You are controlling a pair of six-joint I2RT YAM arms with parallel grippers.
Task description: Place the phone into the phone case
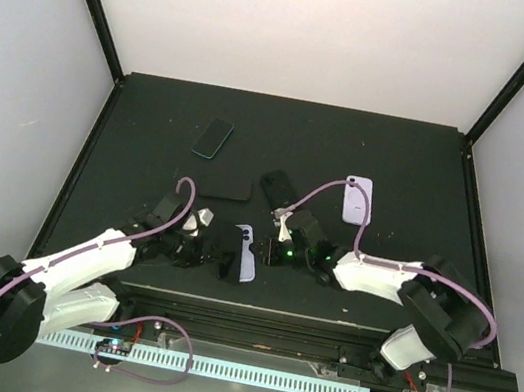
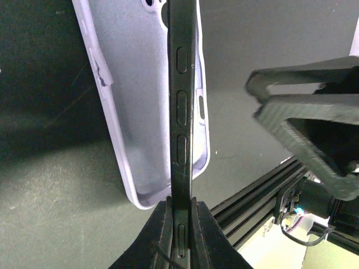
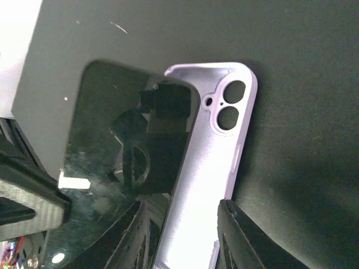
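My left gripper point(image 1: 209, 254) point(image 2: 180, 224) is shut on the lower end of a black phone point(image 1: 232, 252) point(image 2: 182, 101), held on its edge with the side buttons facing the camera. The phone is held above the open lilac phone case point(image 1: 250, 255) point(image 2: 137, 112), which lies hollow side up on the mat. In the right wrist view the phone's glass point(image 3: 129, 157) leans over the left half of the case point(image 3: 221, 157), whose camera holes are at the far end. My right gripper point(image 1: 280, 250) point(image 3: 179, 241) hovers part open by the case, touching nothing.
Further back on the dark mat lie a teal-edged phone point(image 1: 212, 138), a black phone point(image 1: 223, 187), a black case point(image 1: 278, 191) and a lilac phone point(image 1: 357, 200). The black table rail point(image 2: 263, 190) runs close by.
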